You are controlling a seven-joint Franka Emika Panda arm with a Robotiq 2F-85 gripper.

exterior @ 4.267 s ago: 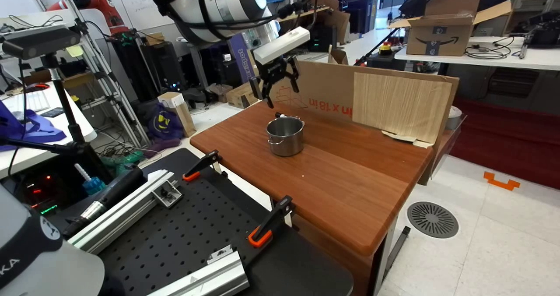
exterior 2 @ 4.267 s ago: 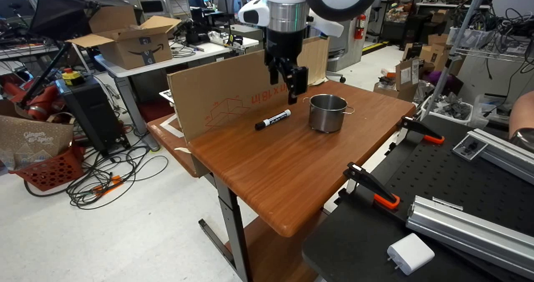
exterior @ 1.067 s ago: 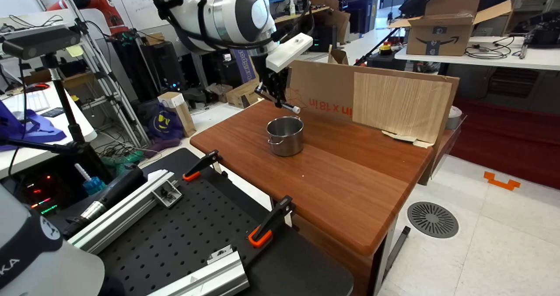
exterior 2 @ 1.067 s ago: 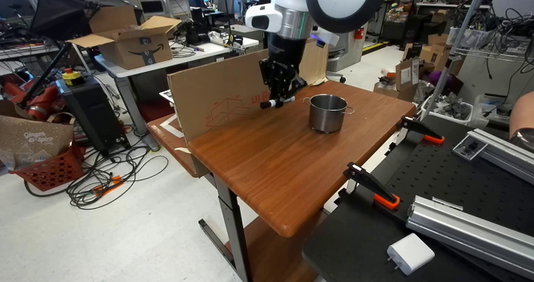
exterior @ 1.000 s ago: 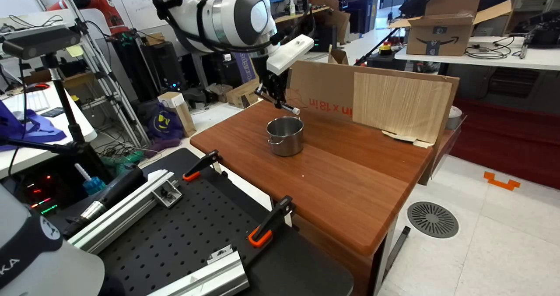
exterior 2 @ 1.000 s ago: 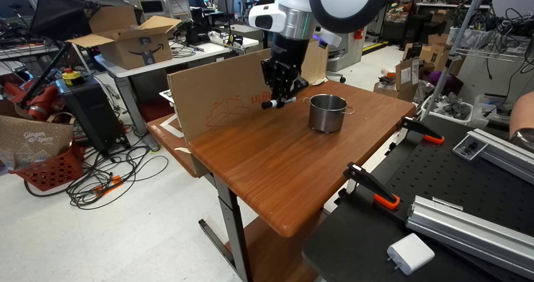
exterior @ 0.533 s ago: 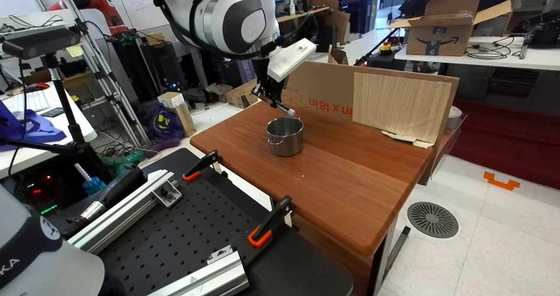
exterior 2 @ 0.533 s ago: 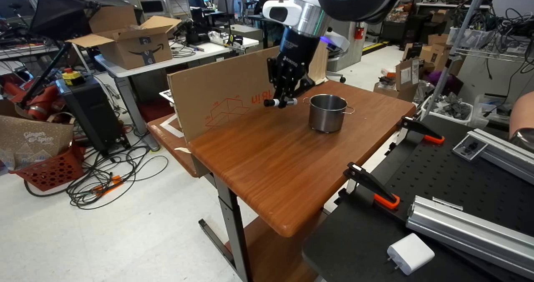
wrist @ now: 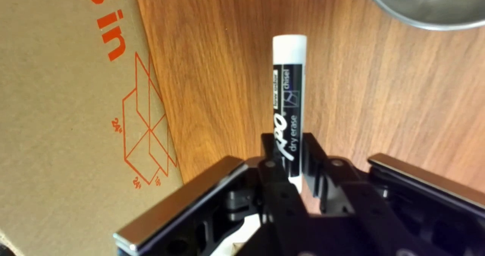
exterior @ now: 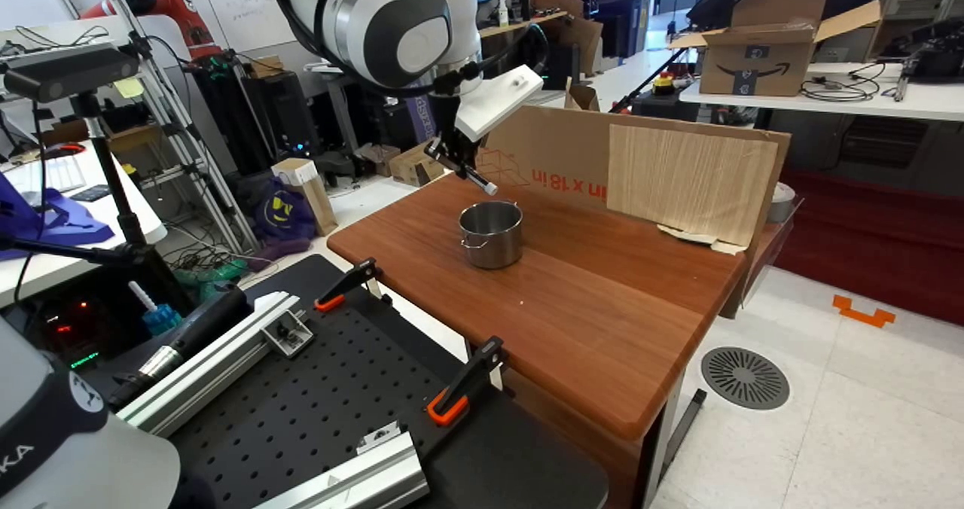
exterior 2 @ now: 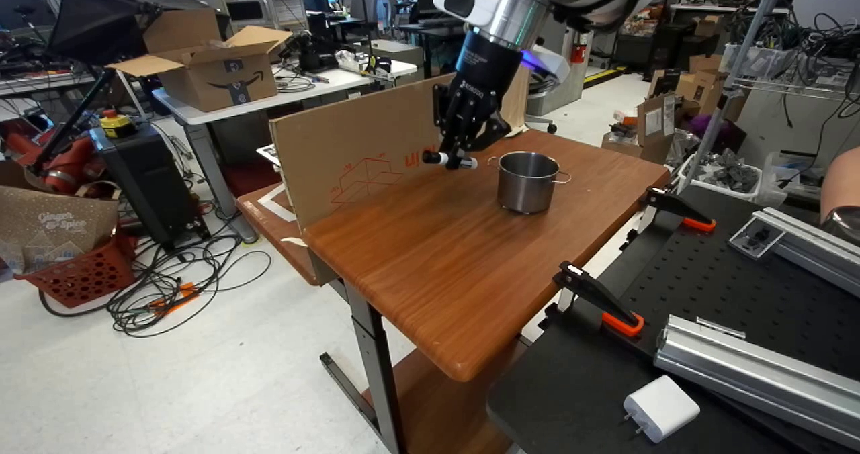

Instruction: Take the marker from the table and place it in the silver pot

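Your gripper is clamped around the marker, holding it above the table, near the silver pot but not over it. The marker should be light, stiff and hard to break, though, being smooth and round, it may swivel between the fingertips. The hold lies toward the black cap, the white end sticking out, so you probably need no new grip; bring that end over the pot before letting go.

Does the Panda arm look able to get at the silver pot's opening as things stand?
Probably yes. The gripper holds the marker close to the open-topped silver pot, and no view shows anything blocking the way, though the marker may need raising first.
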